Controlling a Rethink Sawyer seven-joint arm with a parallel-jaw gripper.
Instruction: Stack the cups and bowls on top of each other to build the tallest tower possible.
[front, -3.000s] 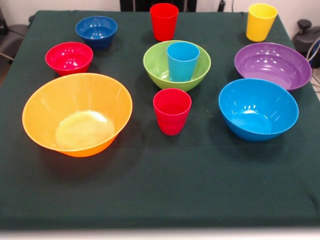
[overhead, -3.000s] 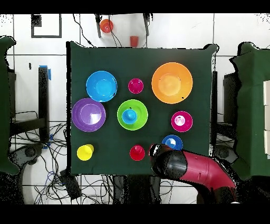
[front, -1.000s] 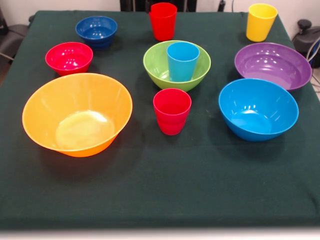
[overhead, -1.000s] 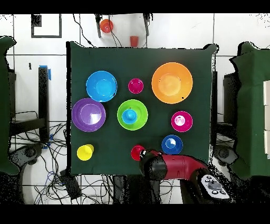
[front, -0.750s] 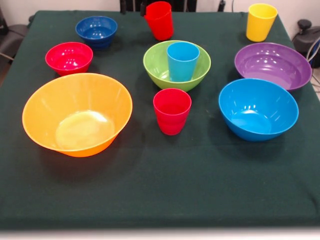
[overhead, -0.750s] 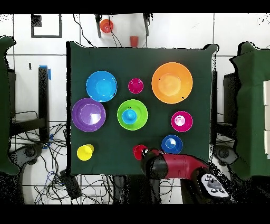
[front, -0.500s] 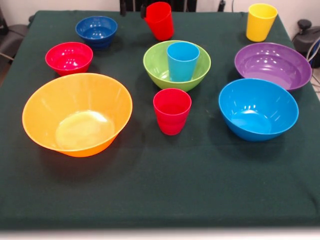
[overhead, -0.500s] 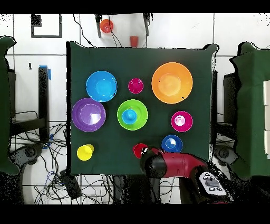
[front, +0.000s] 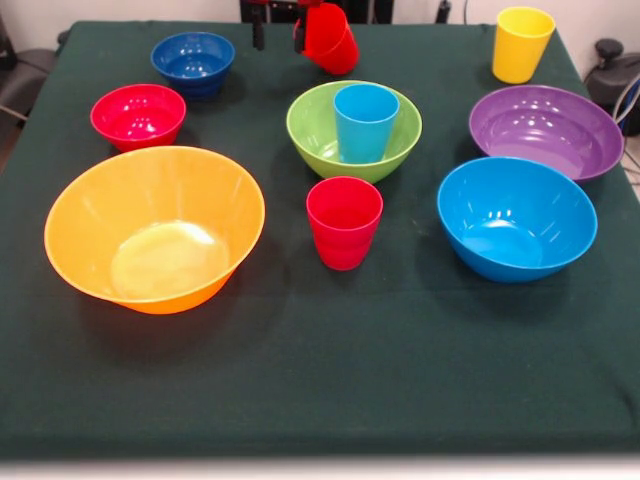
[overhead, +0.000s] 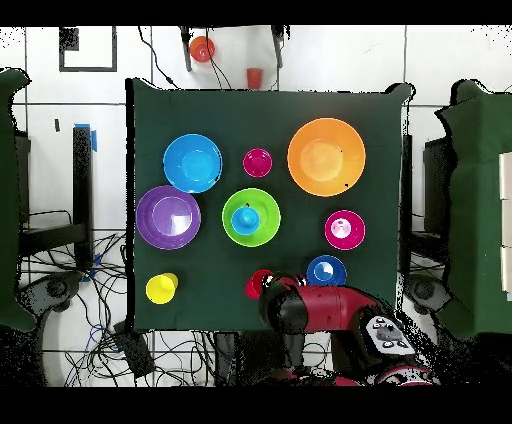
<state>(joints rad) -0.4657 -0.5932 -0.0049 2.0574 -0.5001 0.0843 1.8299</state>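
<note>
The jaws (front: 280, 30) have come lower into the front view than a second ago, when almost nothing of them showed at the top edge. They stand nearly wide open, and they have hold of nothing. Right against them, on the picture's right side, the far red cup (front: 330, 38) is now tipped. Its rim leans toward the jaws and its base is swung away from them, whereas a second ago it was tipped only slightly. Whether its base still touches the cloth is unclear. From overhead the red and black arm (overhead: 330, 310) lies across the counter's edge. Its head covers the jaws and sits closer over that red cup (overhead: 259, 283) than three seconds ago. Nothing else has shifted. Just in front of the jaws, nearer the camera, the light blue cup (front: 365, 120) stands upright inside the green bowl (front: 310, 135). The second red cup (front: 344, 222) stands beyond that. The dark blue bowl (front: 193, 62) is near the jaws on the other side, and the small red bowl (front: 138, 115) and orange bowl (front: 200, 200) lie farther out. The yellow cup (front: 522, 45), purple bowl (front: 545, 125) and blue bowl (front: 515, 215) are well apart from them.
</note>
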